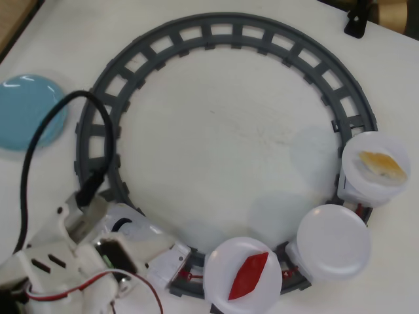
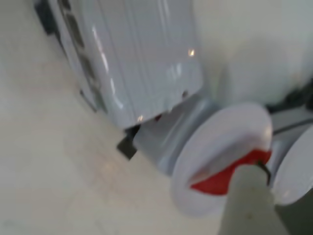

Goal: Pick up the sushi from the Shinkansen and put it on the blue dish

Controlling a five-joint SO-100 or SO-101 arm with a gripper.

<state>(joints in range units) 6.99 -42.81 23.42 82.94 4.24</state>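
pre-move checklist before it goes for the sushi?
1. Yellow-orange sushi slab sits on the last round white plate: ok.
2. Arm near that plate: not ok, the white arm is at bottom left in the overhead view.
3. Plain light-blue round dish holds nothing: ok.
4. Gripper open: cannot tell.
5. Red wedge piece is on a different plate: ok.
6. Black cable crosses the dish edge: not ok.

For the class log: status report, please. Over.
Gripper state unclear, arm over the train's front. Sushi on the last plate. Blue dish empty. Red piece rides nearer.
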